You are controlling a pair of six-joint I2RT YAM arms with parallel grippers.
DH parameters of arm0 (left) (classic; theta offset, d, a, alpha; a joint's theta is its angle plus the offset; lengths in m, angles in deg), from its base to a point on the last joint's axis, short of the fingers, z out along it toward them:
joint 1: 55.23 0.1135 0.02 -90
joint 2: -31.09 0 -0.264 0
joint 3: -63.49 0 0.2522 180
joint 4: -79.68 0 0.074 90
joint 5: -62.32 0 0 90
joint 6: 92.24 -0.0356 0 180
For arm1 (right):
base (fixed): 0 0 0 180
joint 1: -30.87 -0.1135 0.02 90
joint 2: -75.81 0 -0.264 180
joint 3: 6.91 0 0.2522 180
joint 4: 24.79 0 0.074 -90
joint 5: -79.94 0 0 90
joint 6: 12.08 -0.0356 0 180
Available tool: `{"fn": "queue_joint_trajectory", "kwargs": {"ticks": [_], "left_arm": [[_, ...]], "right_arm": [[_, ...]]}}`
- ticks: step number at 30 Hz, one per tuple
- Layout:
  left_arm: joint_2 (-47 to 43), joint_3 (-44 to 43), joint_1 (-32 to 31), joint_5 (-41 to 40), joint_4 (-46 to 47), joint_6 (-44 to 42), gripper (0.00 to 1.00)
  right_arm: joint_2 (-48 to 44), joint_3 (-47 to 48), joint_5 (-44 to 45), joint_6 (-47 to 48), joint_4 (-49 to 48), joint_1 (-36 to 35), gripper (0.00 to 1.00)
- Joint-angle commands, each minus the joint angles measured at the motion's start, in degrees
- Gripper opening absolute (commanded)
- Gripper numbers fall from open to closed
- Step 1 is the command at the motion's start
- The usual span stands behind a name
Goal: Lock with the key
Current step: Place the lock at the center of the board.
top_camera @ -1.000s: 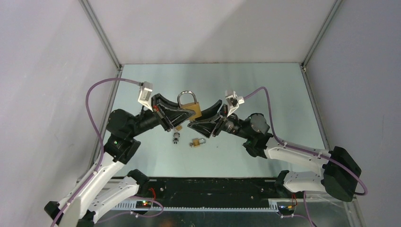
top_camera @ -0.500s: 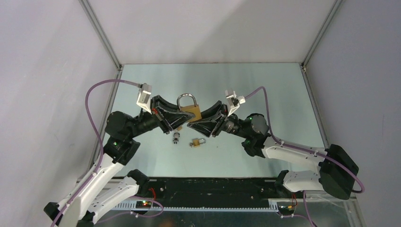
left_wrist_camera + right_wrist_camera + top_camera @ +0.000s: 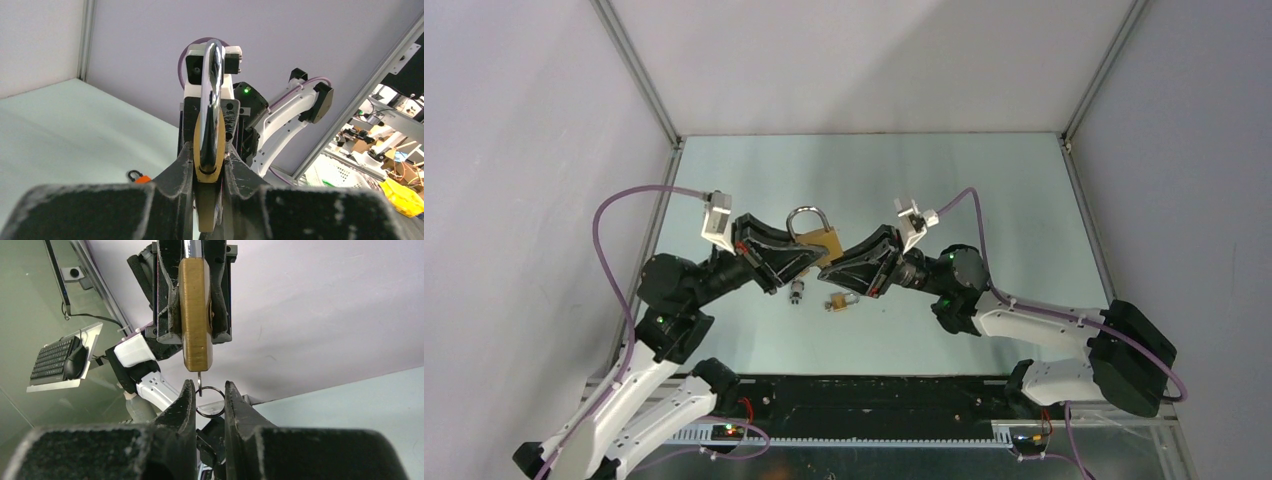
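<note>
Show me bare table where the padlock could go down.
Bare: the table's far strip behind the padlock; its right side beyond the right arm. Crowded: centre, where left gripper and right gripper meet above the small padlock and cylinder.

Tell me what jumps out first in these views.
A brass padlock is held in mid-air over the middle of the table, clamped in the left gripper. In the right wrist view, a key ring hangs at the padlock's end, and the right gripper pinches it from either side. A smaller padlock lies on the table nearby.
</note>
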Motion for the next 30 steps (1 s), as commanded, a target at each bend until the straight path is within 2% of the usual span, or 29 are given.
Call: {"fn": "queue_joint_trajectory", "kwargs": {"ticks": [1, 9, 14, 19, 22, 27, 30], "left_arm": [[-4.6, -1.1, 0.1, -8.6, 8.3, -2.2, 0.0], [-5.8, -1.3, 0.1, -12.1, 8.5, -1.2, 0.0], [-7.7, -1.3, 0.1, -15.0, 9.0, 0.1, 0.0], [-8.9, -0.6, 0.1, -18.9, 8.7, 1.9, 0.0], [-7.9, -0.6, 0.2, -19.6, 7.8, 1.5, 0.0], [-3.9, -1.1, 0.2, -22.0, 2.7, 1.2, 0.0], [1.9, -2.7, 0.2, -25.0, -4.1, 1.2, 0.0]], "right_arm": [[-0.3, -3.4, -2.4, 2.1, -1.3, 0.2, 0.0], [-0.6, -6.6, -10.4, 6.1, 3.4, -0.5, 0.0], [0.5, -7.3, -9.1, 6.8, 4.5, -1.2, 0.0], [0.6, -7.9, -1.9, 5.3, 0.8, -1.3, 0.0], [-0.2, -7.9, 1.7, 5.1, 1.9, -0.7, 0.0], [-3.9, -9.0, 10.7, 3.4, 10.9, 2.6, 0.0], [-6.3, -9.3, 20.8, 1.6, 20.3, 5.3, 0.0]]}}
